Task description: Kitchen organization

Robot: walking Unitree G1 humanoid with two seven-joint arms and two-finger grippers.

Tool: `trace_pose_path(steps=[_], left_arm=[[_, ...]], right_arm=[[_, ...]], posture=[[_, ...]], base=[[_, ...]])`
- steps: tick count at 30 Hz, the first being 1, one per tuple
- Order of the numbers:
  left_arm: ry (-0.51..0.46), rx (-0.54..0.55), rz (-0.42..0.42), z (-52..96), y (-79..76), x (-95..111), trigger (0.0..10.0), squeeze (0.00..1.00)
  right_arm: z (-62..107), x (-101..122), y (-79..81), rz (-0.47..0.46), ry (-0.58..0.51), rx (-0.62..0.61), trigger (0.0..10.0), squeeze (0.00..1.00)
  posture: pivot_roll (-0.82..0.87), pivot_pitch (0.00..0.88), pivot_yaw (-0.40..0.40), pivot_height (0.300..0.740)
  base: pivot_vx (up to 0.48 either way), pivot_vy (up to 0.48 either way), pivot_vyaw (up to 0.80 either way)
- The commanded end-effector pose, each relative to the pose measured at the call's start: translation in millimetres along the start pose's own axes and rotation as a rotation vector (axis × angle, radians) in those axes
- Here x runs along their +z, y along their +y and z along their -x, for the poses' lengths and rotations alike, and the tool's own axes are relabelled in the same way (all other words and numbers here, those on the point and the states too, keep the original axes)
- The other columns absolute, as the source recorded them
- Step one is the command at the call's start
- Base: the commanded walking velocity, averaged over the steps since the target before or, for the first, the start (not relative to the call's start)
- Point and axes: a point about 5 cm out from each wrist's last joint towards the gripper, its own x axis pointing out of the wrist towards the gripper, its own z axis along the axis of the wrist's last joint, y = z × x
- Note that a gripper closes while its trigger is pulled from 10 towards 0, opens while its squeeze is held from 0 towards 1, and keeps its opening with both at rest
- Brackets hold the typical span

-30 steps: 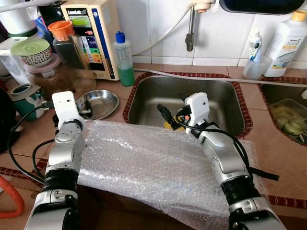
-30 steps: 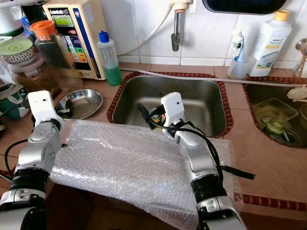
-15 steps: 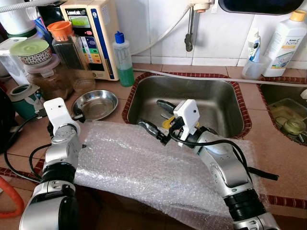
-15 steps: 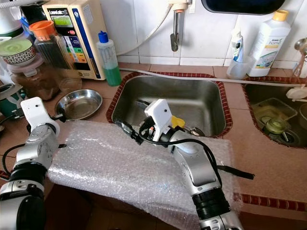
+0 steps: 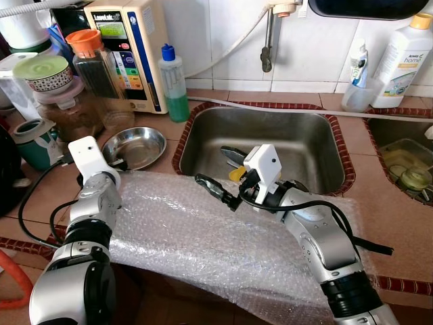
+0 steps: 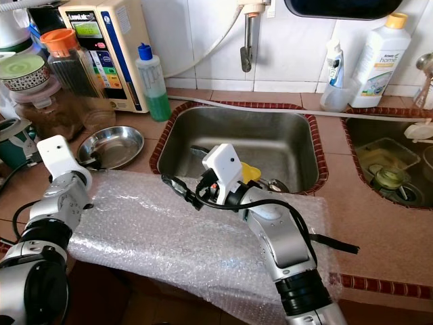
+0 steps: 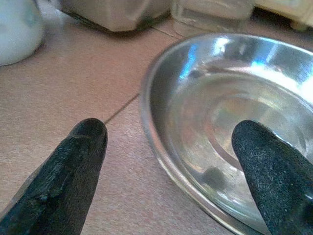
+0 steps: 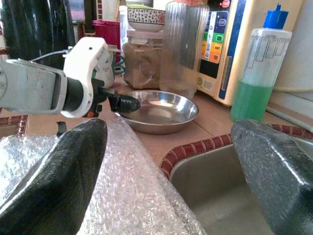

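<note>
Right now your bubble wrap (image 5: 203,233) lies spread over the counter's front edge beside the sink (image 5: 298,135); your right gripper (image 5: 224,175) hovers above its far edge, wide open and empty, holding still; left gripper (image 7: 171,166), open, straddles the steel dish (image 5: 139,145) rim
</note>
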Motion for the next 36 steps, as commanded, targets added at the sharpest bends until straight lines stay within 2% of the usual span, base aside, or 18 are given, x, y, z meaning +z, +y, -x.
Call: trace_pose_path(steps=[1,2,3,5,6,8,36], left_arm=[[0.019,0.006,-0.019,-1.0,0.3,0,10.0,0.0],[0.029,0.006,-0.013,-1.1,0.6,-1,10.0,0.0],[0.042,0.005,-0.008,-1.4,0.8,-4,8.4,0.0],[0.052,0.005,-0.007,-1.7,1.5,-6,3.8,0.0],[0.054,0.005,-0.01,-1.9,2.1,-7,3.8,0.0],[0.058,0.019,-0.012,-2.6,6.5,-8,0.0,0.0],[0.027,0.12,0.052,-6.1,25.4,11,0.0,0.0]], right_arm=[[0.0,1,2.4,0.008,0.004,0.01,10.0,0.0],[0.2,1,2.3,0.008,0.005,0.01,10.0,0.0],[0.5,1,2.4,0.009,0.009,0.011,10.0,0.0],[1.0,0,2.8,0.012,0.015,0.012,10.0,0.0],[1.1,0,3.2,0.012,0.018,0.013,10.0,0.0],[0.5,-1,4.1,0.02,0.027,0.018,10.0,0.0],[-2.3,-2,1.2,0.061,0.049,0.018,10.0,0.0]], posture=[[0.07,0.013,0.137,0.74],[0.07,0.013,0.137,0.74],[0.07,0.013,0.137,0.74],[0.08,0.014,0.134,0.74],[0.08,0.014,0.134,0.74],[0.08,0.015,0.132,0.74],[0.09,0.013,0.123,0.74]], base=[[0.0,0.0,0.0],[0.0,0.0,0.0],[0.0,0.0,0.0],[0.0,0.0,0.0],[0.0,0.0,0.0],[0.0,0.0,0.0],[0.0,0.0,0.0]])
